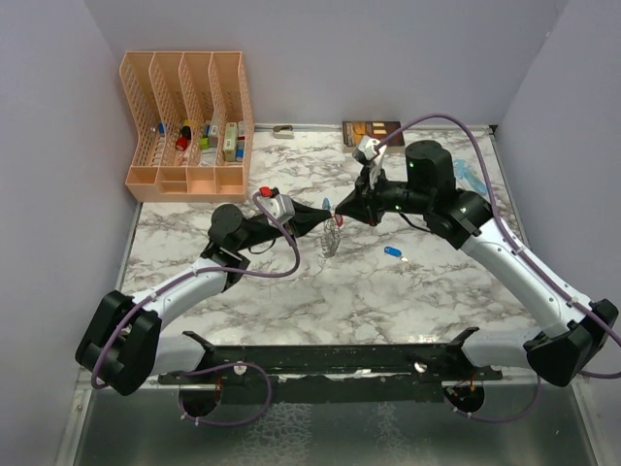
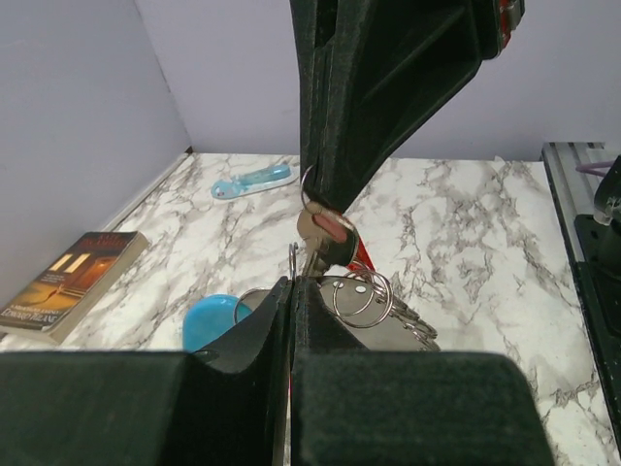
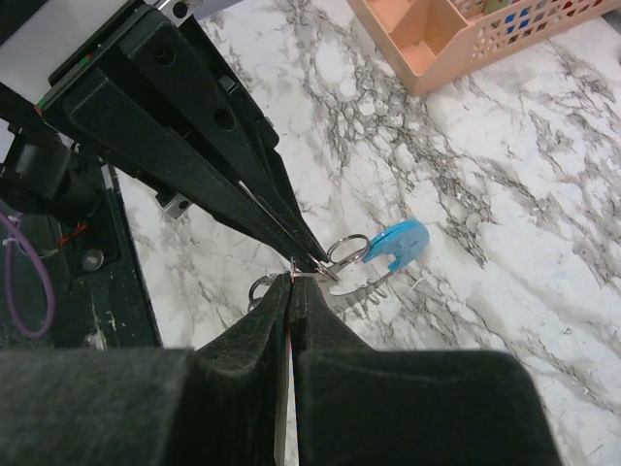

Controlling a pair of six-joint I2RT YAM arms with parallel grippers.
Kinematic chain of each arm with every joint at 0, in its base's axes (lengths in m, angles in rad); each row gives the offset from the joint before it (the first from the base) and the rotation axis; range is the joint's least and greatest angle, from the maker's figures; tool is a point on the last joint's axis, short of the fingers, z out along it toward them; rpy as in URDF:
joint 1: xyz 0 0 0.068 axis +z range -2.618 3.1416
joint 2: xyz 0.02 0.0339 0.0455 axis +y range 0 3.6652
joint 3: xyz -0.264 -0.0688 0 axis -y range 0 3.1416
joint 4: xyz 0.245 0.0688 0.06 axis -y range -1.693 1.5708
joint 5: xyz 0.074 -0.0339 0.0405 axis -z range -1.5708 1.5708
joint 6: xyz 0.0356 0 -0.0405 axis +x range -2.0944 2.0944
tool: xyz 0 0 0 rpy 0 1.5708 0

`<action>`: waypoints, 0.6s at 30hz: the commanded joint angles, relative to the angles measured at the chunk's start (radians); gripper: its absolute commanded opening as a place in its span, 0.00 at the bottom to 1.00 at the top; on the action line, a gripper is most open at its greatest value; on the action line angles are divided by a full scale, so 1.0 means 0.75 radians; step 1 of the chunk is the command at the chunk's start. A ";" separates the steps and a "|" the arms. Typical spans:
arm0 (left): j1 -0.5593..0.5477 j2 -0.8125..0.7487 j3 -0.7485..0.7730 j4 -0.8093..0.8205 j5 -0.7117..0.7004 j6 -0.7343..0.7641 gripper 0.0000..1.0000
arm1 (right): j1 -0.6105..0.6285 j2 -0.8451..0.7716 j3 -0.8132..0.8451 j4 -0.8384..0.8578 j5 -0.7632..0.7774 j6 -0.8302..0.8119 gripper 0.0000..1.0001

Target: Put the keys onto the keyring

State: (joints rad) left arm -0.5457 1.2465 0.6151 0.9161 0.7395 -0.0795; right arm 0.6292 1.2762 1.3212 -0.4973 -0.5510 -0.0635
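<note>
- From above, we see the left tool [image 1: 324, 214] and the right tool [image 1: 343, 215] meeting tip to tip over the middle of the marble counter [image 1: 291, 301]. The keyring [image 1: 332, 240] dangles just beneath them.
- Only that overhead view shows the dark-blue key [image 1: 393, 252]. It lies alone on the counter, to the right of the keyring and apart from it.
- The left wrist view adds what the top view cannot. The right tool's fingers are clamped on the red-tagged key [image 2: 328, 226], held just above the rings. The left tool's jaws are pressed together on the keyring's wire.
- The right wrist view shows us the light-blue strap [image 3: 398, 243] just beside the rings, and a corner of the peach file rack [image 3: 466, 39] farther off.
- In the left wrist view, a pale-blue see-through object [image 2: 252, 182] and a book [image 2: 73, 282] lie on the counter, well apart from the tools.
- The book's cover carries lettering, but it is too blurred for us to read.
</note>
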 commanded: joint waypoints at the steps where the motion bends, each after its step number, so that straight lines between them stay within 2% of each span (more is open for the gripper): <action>1: -0.009 -0.046 0.050 0.040 -0.022 0.051 0.00 | 0.009 -0.115 -0.002 -0.008 0.078 0.021 0.01; 7: -0.010 -0.052 0.041 0.092 0.002 0.058 0.00 | 0.010 -0.206 0.031 -0.124 0.233 -0.059 0.01; 11: -0.009 -0.056 0.039 0.165 0.057 -0.010 0.00 | 0.010 -0.221 0.011 -0.207 0.288 -0.137 0.01; 18: -0.009 -0.068 0.060 0.247 0.129 -0.200 0.00 | 0.010 -0.223 -0.115 -0.086 0.240 -0.181 0.01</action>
State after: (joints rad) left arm -0.5457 1.2304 0.6151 1.0019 0.7845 -0.1333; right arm 0.6292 1.1103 1.2835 -0.5976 -0.3836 -0.1589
